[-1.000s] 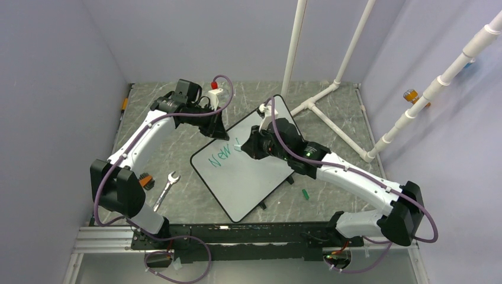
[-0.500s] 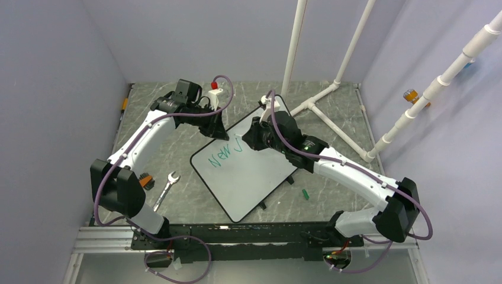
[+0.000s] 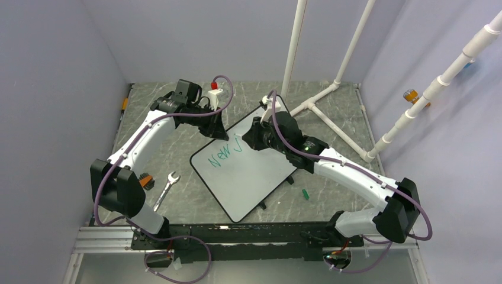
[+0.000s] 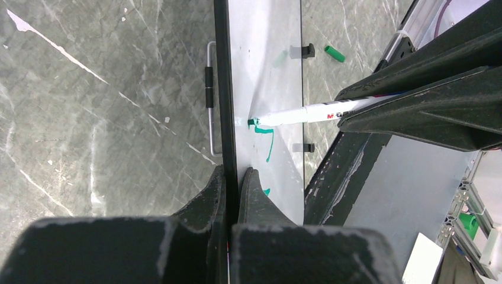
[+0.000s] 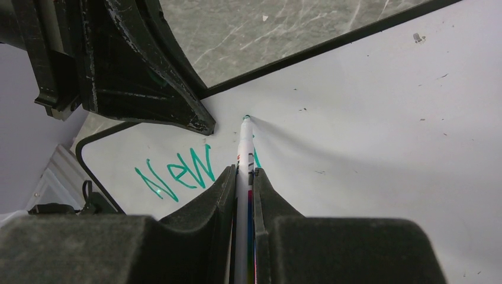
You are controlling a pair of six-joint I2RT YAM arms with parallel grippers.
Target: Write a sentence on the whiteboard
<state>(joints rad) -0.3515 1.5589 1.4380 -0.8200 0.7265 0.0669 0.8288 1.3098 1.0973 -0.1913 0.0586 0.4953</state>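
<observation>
Held tilted over the table (image 3: 195, 204), the whiteboard (image 3: 248, 177) appears stiff, light and slippery; its black rim is the sound hold. Left gripper (image 4: 232, 173) pinches that rim. Right gripper (image 5: 243, 173) clamps the marker (image 5: 245, 139), tip beside the sentence (image 5: 177, 174).

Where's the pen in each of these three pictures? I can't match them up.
Top external: poking out left from the right claw, over the whiteboard's far half.
Left wrist: the marker lies right of centre, tip pointing left at the board.
Right wrist: bottom centre, sticking up between the claw's fingers.
Shared landmark: the green lettering by its tip.
</observation>
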